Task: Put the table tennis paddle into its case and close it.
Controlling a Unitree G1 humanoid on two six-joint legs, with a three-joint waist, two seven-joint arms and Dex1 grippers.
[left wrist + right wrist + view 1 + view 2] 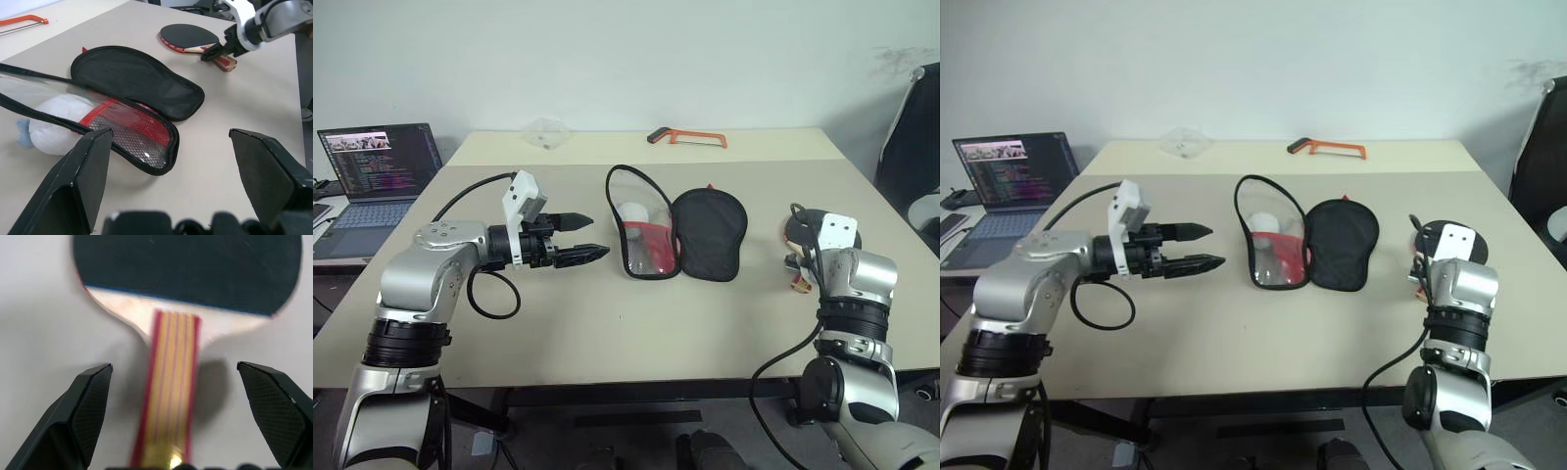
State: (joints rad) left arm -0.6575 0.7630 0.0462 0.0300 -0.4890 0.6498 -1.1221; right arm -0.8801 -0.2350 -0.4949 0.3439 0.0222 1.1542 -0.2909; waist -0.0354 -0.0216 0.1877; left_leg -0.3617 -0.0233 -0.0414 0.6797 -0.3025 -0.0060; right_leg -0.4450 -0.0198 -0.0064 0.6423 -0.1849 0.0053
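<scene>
On the tan table (607, 333), the right gripper (182, 404), jaws wide, straddles the black-faced, wooden-handled paddle's (181, 298) handle, seemingly untouched, lengthwise between them. The left gripper (585, 238) hovers open beside the unzipped black-and-red case (675, 235).

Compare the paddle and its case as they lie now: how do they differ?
The case lies unzipped and spread open mid-table; the table tennis paddle lies flat to its right, outside it. The case is soft fabric with a clear panel; the paddle is rigid, with a wooden handle. Both are paddle-shaped, black with red.
</scene>
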